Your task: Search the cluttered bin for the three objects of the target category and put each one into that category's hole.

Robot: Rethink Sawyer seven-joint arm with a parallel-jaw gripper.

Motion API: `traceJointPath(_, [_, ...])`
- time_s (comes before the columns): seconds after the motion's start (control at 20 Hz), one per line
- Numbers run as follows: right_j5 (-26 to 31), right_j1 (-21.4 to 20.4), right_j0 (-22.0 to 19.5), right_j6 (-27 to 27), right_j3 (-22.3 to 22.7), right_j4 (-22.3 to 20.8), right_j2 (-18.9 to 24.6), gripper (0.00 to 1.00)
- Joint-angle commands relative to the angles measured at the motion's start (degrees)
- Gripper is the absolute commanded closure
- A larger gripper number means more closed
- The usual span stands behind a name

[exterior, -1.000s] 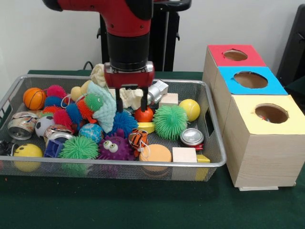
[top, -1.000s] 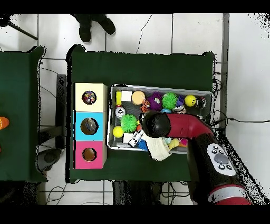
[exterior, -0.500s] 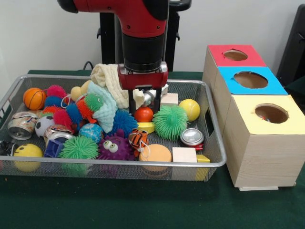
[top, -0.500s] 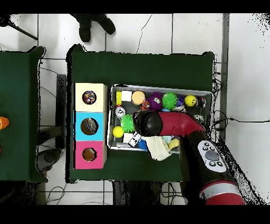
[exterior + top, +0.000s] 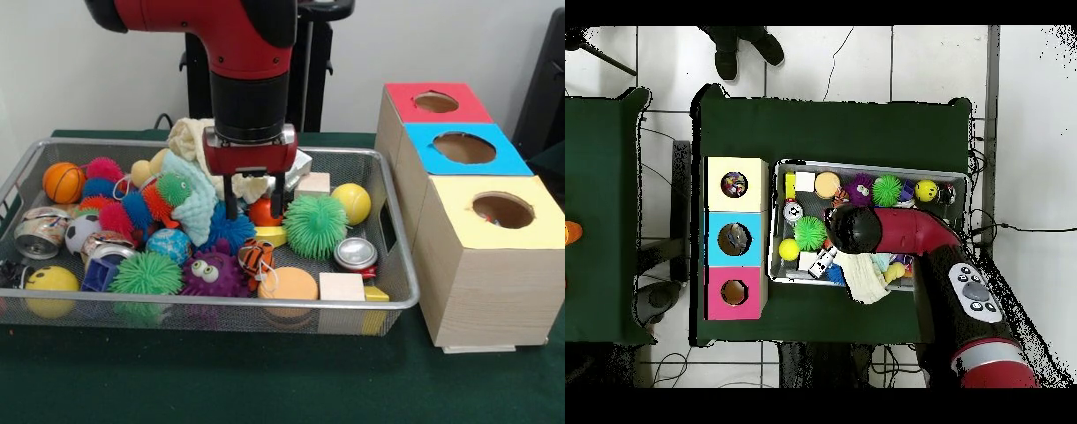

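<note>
Tiger-striped toy (image 5: 256,259) lay near the front of the wire-mesh bin (image 5: 402,291), its white string loop trailing beside it. Above, the gripper (image 5: 253,207) hung with fingers spread, empty, partly hiding an orange-red ball (image 5: 261,212). Overhead, that toy showed beside the arm (image 5: 905,232).

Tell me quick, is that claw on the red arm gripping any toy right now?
Gripper: open, holding nothing; its fingers hang apart above the small red-orange ball in the silver wire mesh tray.
</note>
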Motion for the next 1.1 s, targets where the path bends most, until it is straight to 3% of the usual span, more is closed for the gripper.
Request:
traceJointPath(0.05, [1.64, 2.08, -1.9, 3.16, -3.83, 1.28, 2.06, 0.0])
traceJointPath(0.45, [-5.44, 4.83, 0.27, 10.42, -1.22, 2.1, 0.26, 0.0])
traceJointPath(1.1, [-6.64, 5.69, 1.84, 9.3, -2.0, 2.41, -0.44, 0.0])
